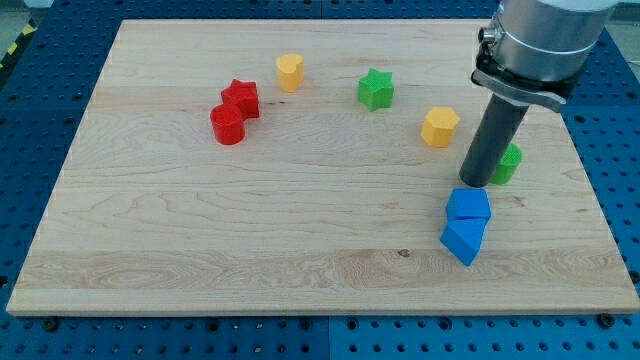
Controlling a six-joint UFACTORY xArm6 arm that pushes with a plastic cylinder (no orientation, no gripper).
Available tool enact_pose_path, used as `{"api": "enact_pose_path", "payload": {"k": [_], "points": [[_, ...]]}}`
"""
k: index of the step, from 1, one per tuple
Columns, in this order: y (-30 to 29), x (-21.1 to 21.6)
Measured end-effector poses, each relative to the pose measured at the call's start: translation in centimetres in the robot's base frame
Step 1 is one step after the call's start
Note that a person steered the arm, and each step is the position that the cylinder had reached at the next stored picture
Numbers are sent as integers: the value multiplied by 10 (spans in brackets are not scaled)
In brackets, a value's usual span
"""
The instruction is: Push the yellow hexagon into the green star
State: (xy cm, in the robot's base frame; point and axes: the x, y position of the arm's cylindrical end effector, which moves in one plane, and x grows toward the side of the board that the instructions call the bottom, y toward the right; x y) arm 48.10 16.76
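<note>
Yellow hexagon (440, 127): small rigid block, likely light and free-sliding on bench (300, 230); push its right face toward green star (376, 89); tool, a jawless rod, my tip (477, 183) lower right.

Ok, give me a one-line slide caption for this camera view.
My tip rests right of the yellow hexagon, beside a green block, with the green star up-left.

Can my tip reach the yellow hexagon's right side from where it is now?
Probably yes: my tip sits just right of and below the yellow hexagon, with bare board between them.
</note>
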Motion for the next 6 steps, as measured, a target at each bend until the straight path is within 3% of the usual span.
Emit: {"api": "enact_pose_path", "payload": {"k": [2, 6], "points": [[10, -6], [-19, -74]]}}
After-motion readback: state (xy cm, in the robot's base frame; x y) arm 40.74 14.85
